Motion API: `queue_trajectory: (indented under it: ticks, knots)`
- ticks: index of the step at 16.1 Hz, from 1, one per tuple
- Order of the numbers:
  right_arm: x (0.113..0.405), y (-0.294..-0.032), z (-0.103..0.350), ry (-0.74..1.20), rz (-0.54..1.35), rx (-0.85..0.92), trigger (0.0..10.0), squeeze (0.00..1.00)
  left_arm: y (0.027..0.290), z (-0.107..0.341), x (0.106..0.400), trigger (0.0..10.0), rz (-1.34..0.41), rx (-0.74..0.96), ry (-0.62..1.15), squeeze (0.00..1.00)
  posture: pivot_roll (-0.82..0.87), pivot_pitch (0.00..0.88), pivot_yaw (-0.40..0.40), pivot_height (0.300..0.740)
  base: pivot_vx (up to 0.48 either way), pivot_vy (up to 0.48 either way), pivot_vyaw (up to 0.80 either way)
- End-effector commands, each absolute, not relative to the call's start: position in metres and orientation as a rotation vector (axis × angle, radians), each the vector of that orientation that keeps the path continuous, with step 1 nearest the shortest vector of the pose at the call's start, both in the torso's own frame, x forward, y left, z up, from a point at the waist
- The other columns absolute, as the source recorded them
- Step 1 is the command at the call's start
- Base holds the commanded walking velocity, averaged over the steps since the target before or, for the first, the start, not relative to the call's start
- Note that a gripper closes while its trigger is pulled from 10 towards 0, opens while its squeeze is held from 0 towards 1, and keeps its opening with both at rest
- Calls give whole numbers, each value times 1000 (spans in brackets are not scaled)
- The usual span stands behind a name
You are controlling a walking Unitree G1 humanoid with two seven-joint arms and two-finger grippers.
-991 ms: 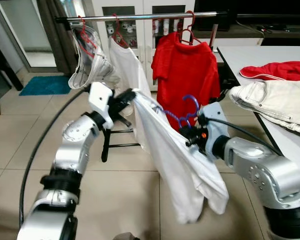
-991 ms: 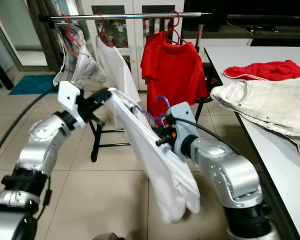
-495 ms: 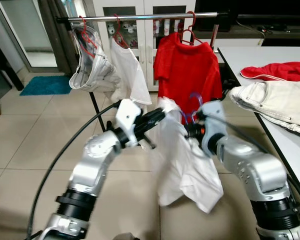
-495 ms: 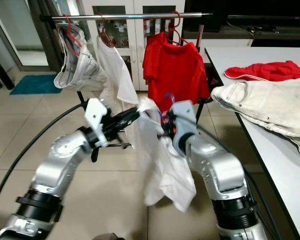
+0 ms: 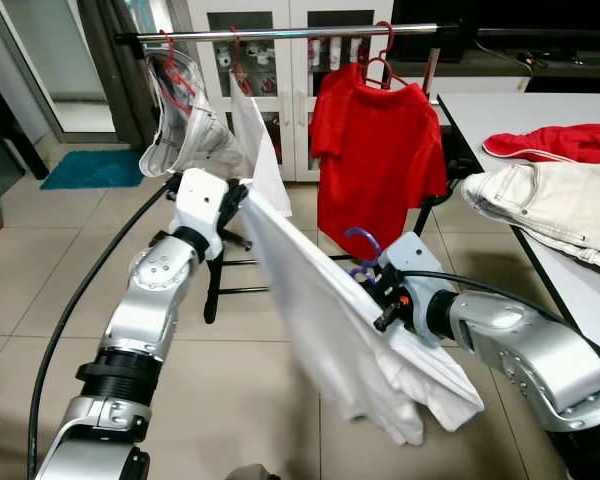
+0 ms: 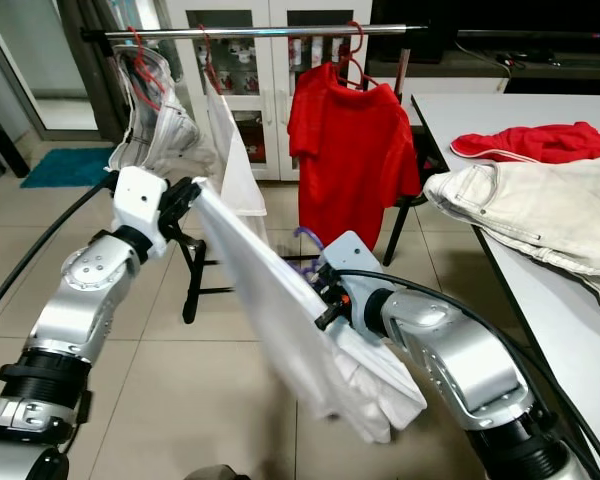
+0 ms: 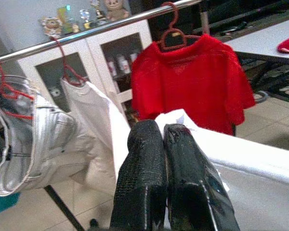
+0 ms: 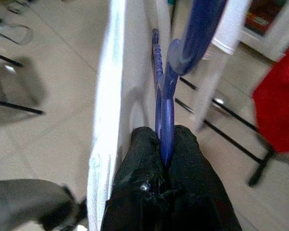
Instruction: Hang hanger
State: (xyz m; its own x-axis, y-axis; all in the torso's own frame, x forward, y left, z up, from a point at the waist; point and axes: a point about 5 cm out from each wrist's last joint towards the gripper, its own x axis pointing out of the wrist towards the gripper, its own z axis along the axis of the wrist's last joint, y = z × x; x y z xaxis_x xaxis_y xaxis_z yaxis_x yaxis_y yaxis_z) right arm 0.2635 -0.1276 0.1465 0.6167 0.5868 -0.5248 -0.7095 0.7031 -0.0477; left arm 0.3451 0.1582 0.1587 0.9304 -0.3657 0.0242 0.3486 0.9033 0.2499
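A red T-shirt [image 5: 375,150] hangs on its red hanger [image 5: 380,62] just beyond the right gripper [image 5: 382,302], with a white cabinet [image 5: 300,60] behind it. Out to that gripper's right, a white table [image 5: 480,115] carries pale jeans [image 5: 545,205] and a crumpled red garment [image 5: 560,140]. Above the left gripper [image 5: 235,195] hangs a pale denim garment [image 5: 185,140], with a blue mat [image 5: 92,170] on the tiles [image 5: 40,280] further left.

floor: beige tiles [image 5: 40,270] | white cabinet [image 5: 280,60] | white table [image 5: 570,270] | teal mat [image 5: 90,170]

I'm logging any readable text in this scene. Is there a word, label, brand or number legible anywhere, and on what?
None can be read.
The bottles in the cabinet behind the rail are too small and blurred to show any print.
The white shirt and red shirt show no print.
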Motion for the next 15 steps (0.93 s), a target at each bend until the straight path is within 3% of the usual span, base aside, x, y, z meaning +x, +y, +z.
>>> queue_trajectory:
  ticks: [1,4,5,6,9,12,15]
  knots:
    - [264,-130,149,501,748,-218,10000,0,157,162,345,0,-383,243,-78,0,20,0,53,740,0,0,0]
    - [284,-129,159,412,602,-101,10000,0,132,157,335,0,-547,180,-73,0,23,0,49,740,0,0,0]
    - [294,-126,160,369,503,-30,10000,0,109,151,321,0,-720,160,-43,0,23,0,49,740,0,0,0]
    - [295,-124,160,370,497,-13,10000,0,104,150,318,0,-750,148,-40,0,27,0,47,740,0,0,0]
    - [285,-111,150,413,618,-91,10000,0,110,160,323,0,-719,135,-81,0,31,0,43,740,0,0,0]
    - [283,-113,144,424,622,-148,10000,0,119,169,323,0,-756,142,-88,0,31,0,44,740,0,0,0]
    - [282,-118,146,400,682,-180,10000,0,140,172,320,0,-870,258,-11,0,30,0,44,740,0,0,0]
